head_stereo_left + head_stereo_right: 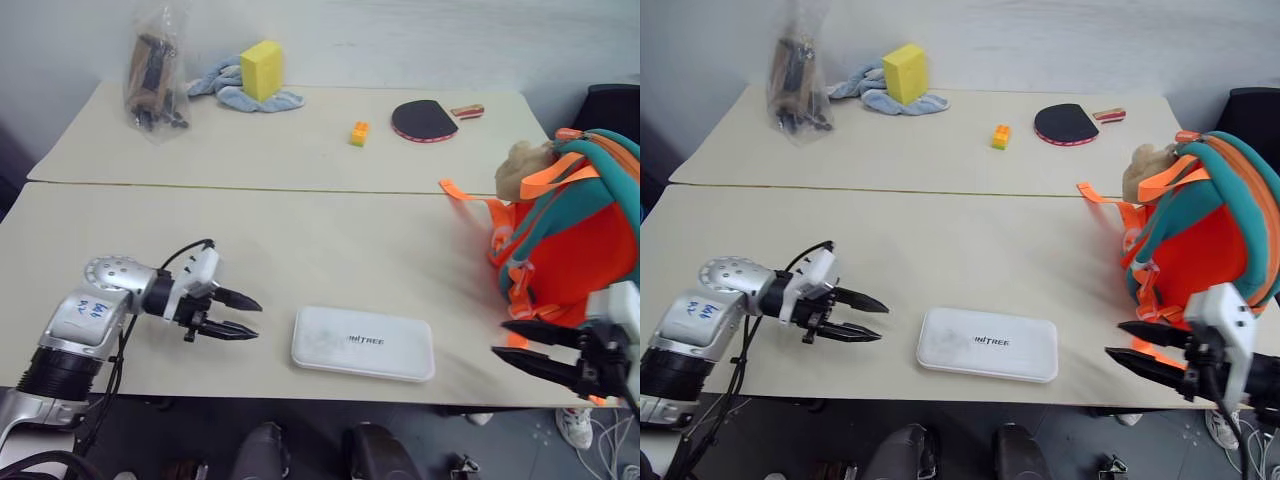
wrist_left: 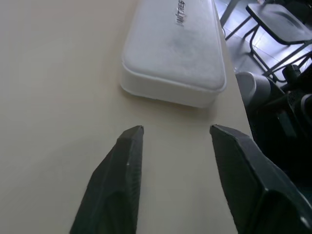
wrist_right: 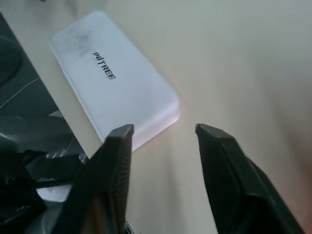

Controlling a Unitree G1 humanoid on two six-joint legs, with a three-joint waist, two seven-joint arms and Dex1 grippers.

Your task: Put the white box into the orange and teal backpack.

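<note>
Left eye view shows you the flat white rectangular box [image 1: 363,343] at the table's near edge between both parted, empty grippers [image 1: 236,315] [image 1: 522,346], so a clumsy nudge could tip it off before reaching the orange-and-teal fabric backpack [image 1: 575,245].

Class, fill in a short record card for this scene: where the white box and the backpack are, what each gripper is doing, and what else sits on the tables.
white box: lies flat near the front edge of the near table, lettering up, untouched
orange and teal backpack: stands at the near table's right end, tan plush charm on top
left gripper: open, empty, left of the box, pointing at it
right gripper: open, empty, right of the box, in front of the backpack
far table: yellow sponge block on a blue cloth, table tennis bat, small orange brick, clear bag of dark items
</note>
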